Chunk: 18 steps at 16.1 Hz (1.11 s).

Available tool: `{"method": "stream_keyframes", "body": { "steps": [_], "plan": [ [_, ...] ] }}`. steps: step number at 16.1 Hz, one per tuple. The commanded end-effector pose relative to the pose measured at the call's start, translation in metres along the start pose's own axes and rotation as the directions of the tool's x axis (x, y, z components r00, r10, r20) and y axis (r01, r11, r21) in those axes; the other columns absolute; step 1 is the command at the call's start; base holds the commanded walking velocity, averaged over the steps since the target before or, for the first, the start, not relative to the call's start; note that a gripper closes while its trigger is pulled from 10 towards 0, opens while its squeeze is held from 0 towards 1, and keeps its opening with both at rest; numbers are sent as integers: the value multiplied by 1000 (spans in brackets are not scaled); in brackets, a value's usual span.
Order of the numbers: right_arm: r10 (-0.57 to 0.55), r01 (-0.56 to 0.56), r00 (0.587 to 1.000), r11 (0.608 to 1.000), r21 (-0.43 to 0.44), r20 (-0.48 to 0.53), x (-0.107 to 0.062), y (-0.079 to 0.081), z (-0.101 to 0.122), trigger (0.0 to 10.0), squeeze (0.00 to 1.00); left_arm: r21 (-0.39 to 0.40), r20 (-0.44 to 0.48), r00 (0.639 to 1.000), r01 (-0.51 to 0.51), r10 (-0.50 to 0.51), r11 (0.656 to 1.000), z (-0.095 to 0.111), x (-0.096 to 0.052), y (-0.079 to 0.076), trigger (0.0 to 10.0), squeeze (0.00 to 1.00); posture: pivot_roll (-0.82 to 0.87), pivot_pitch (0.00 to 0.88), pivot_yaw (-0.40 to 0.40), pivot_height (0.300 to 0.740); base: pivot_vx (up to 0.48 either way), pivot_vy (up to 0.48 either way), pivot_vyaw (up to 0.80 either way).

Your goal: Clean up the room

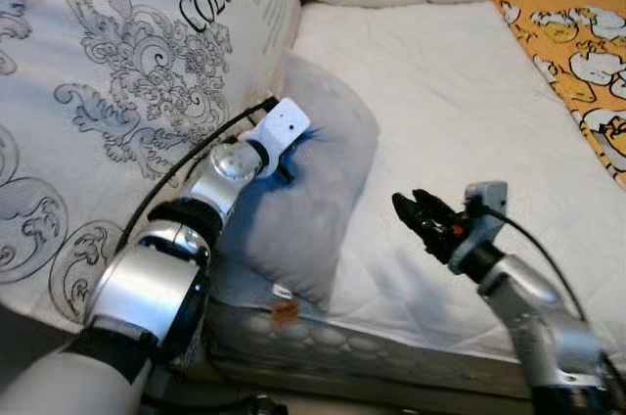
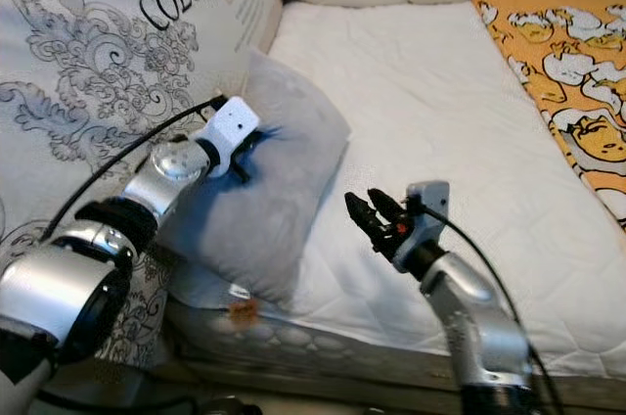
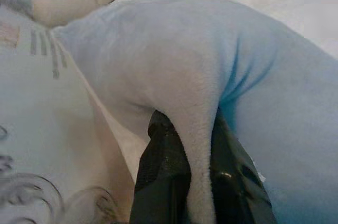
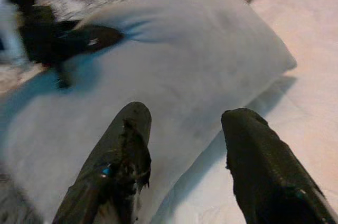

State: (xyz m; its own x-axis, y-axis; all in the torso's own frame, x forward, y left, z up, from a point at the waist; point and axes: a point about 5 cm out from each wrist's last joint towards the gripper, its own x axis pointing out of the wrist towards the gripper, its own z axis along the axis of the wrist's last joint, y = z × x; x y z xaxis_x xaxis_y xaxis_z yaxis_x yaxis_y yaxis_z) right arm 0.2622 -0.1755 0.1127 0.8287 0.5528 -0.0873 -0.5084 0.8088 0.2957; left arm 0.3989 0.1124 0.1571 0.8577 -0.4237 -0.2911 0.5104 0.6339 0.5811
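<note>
Bed [image 1: 460, 82]: pillow [image 1: 313, 190] in left gripper [image 3: 198, 182]

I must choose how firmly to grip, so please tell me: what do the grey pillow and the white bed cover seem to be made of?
Soft grey square pillow: probably plush fleece, matte; a fold bunches between the left claw fingers. White quilted bed cover: apparently stitched cotton-like fabric, matte, with faint quilting lines. The right claw hovers open nearby.
</note>
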Motion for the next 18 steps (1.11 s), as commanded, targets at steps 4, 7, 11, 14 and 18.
{"method": "stream_keyframes", "body": {
  "steps": [4, 7, 11, 14, 18],
  "plan": [
    [175, -178, 982, 983, -48, -68, -20, 20, 17, 10000, 1000, 107, -37, 987, -151, 156, 983, 9, -9, 45, 10000, 0, -227, 0, 91, 740, 0, 0, 0],
    [191, -201, 975, 977, -77, -117, -31, 32, 24, 10000, 992, 167, -57, 967, -236, 249, 957, 8, -18, 68, 10000, 0, -243, 0, 76, 740, 0, 0, 0],
    [218, -231, 967, 969, -89, -131, -34, 46, 30, 10000, 0, 191, -96, 954, -263, 284, 946, -3, -23, 73, 10000, 0, -265, 64, 75, 740, 0, 0, 0],
    [283, -299, 948, 949, -98, -147, -41, 60, 34, 10000, 0, 176, -150, 961, -204, 231, 963, -17, -24, 64, 10000, 0, -284, 104, 70, 740, 0, 0, 0],
    [265, -283, 952, 953, -112, -152, -45, 61, 36, 10000, 0, 165, -188, 943, -244, 274, 956, -24, -26, 66, 10000, 1000, -299, 109, 72, 740, 0, 0, 0]
  ]
}}
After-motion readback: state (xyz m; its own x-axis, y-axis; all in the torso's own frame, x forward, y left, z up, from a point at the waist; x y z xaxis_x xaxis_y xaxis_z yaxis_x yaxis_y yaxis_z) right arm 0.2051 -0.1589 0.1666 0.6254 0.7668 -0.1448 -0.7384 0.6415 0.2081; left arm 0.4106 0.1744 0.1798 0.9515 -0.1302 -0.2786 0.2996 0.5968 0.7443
